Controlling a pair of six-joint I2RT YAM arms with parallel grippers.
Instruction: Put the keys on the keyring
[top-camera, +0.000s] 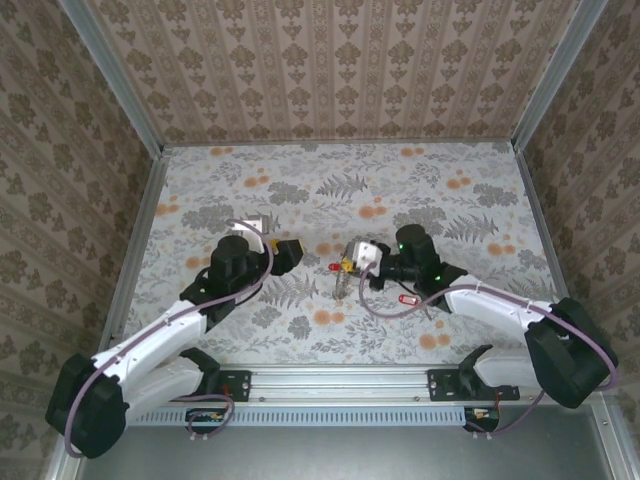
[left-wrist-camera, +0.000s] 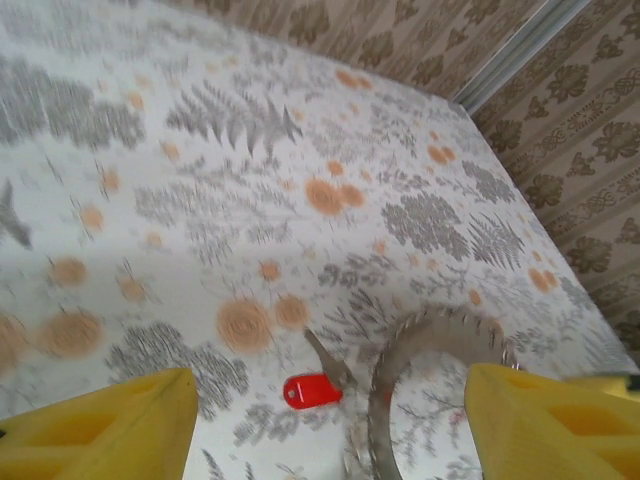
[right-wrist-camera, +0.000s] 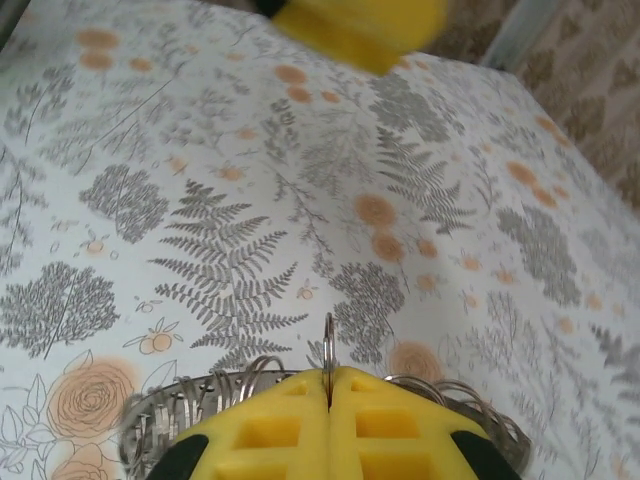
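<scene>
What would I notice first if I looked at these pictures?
The right gripper has bright yellow fingers pinched shut on a toothy keyring in the middle of the table. Next to the ring is a key with a shiny red tag, in front of the open left gripper. Flowery paper covers the table and walls.

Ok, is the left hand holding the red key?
No, the left gripper is open wide, and the red-tagged key sits in front of its fingers, touching neither.
</scene>
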